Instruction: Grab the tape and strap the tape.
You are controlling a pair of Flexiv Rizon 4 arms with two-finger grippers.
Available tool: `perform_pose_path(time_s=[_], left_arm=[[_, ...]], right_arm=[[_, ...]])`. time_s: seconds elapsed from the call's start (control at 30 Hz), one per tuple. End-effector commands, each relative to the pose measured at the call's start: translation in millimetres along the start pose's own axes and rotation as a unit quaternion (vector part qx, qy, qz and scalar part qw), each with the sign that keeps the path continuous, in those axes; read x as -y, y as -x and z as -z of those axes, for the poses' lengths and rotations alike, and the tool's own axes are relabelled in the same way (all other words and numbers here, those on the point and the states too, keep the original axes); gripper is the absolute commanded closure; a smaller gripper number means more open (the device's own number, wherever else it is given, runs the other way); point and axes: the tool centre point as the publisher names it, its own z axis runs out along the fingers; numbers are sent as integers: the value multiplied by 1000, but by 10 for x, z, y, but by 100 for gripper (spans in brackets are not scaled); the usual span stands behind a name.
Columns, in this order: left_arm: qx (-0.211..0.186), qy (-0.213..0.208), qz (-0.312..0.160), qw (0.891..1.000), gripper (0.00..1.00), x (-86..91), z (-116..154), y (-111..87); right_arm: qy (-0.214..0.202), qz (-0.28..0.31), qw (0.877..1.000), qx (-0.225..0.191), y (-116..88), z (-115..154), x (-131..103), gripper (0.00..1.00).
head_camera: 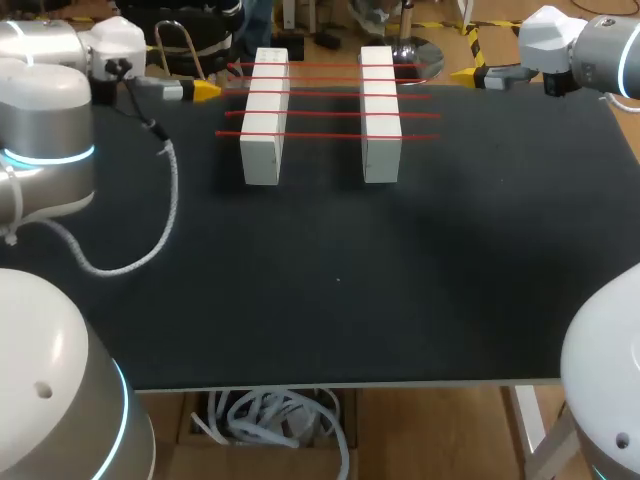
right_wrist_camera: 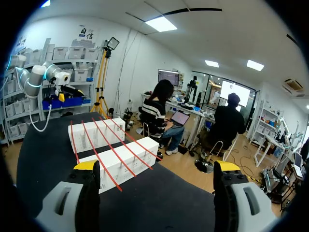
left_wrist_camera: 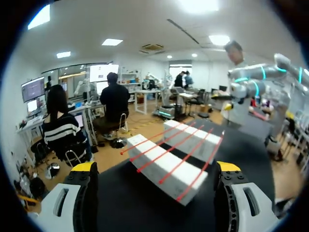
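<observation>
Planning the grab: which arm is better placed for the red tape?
Probably left: the open left gripper points straight at the red tape; from the open right gripper it lies off to one side.

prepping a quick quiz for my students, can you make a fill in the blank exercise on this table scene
1. The red tapes stretch across ____ white blocks.
2. The number of red tapes over the blocks is ____.
3. The left end effector and the right end effector are both ____, holding nothing.
4. The table has a top that is ____ in colour.

Missing words: two; five; open; black
</observation>
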Motion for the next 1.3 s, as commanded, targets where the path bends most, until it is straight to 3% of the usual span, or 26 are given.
perform_pose_path(time_s=[0.03, 0.1, 0.27, 0.4, 0.43, 0.5, 0.53, 0.57, 0.63, 0.7, 0.8, 0.83, 0.87, 0.93, 0.97, 1.03, 1.1, 1.13, 1.17, 1.2, 1.27, 1.3], left_arm=[[-75, 13, -49, 996, 0, -251, 134, 41], [-79, 31, -51, 995, 0, -314, 132, 33], [-103, 25, -40, 994, 0, -389, 154, 9], [-152, 8, -31, 988, 0, -421, 173, -18], [-154, 9, -33, 987, 12, -427, 174, -28], [-159, 10, -31, 987, 85, -451, 159, -47], [-156, 12, -33, 987, 91, -463, 150, -54], [-156, 9, -33, 987, 82, -472, 142, -57], [-159, 5, -32, 987, 97, -487, 133, -68], [-166, -1, -32, 986, 79, -497, 121, -71], [-176, -12, -37, 984, 78, -500, 115, -85], [-177, -13, -38, 983, 87, -503, 115, -90], [-179, -15, -37, 983, 89, -505, 113, -92], [-188, -24, -33, 981, 80, -516, 107, -100], [-190, -26, -35, 981, 82, -521, 107, -106], [-192, -27, -39, 980, 95, -534, 105, -125], [-198, -25, -40, 979, 80, -558, 92, -138], [-199, -25, -41, 979, 92, -566, 90, -147], [-198, -25, -42, 979, 98, -570, 87, -151], [-200, -25, -44, 979, 92, -577, 83, -158], [-206, -26, -48, 977, 69, -597, 74, -176], [-210, -27, -49, 976, 64, -606, 71, -189]], right_arm=[[-1, 1, 1000, 0, -1, -1, -3, 0], [-1, 1, 1000, 0, -1, -1, -3, 0], [-1, 1, 1000, 0, -1, -1, -3, 0], [-1, 1, 1000, 0, -1, -1, -3, 0], [-1, 1, 1000, 0, -1, -1, -3, 0], [-1, 1, 1000, 0, -1, -1, -3, 0], [-1, 1, 1000, 0, -1, -1, -3, 0], [-1, 1, 1000, 0, -1, -1, -3, 0], [-1, 1, 1000, 0, -1, -1, -3, 0], [-1, 1, 1000, 0, -1, -1, -3, 0], [-1, 1, 1000, 0, -1, -1, -3, 0], [-1, 1, 1000, 0, -1, -1, -3, 0], [-1, 1, 1000, 0, -1, -1, -3, 0], [-1, 1, 1000, 0, -1, -1, -3, 0], [-1, 1, 1000, 0, -1, -1, -3, 0], [-1, 1, 1000, 0, -1, -1, -3, 0], [-1, 1, 1000, 0, -1, -1, -3, 0], [-1, 1, 1000, 0, -1, -1, -3, 0], [-1, 1, 1000, 0, -1, -1, -3, 0], [-1, 1, 1000, 0, -1, -1, -3, 0], [-1, 1, 1000, 0, -1, -1, -3, 0], [-1, 1, 1000, 0, -1, -1, -3, 0]])
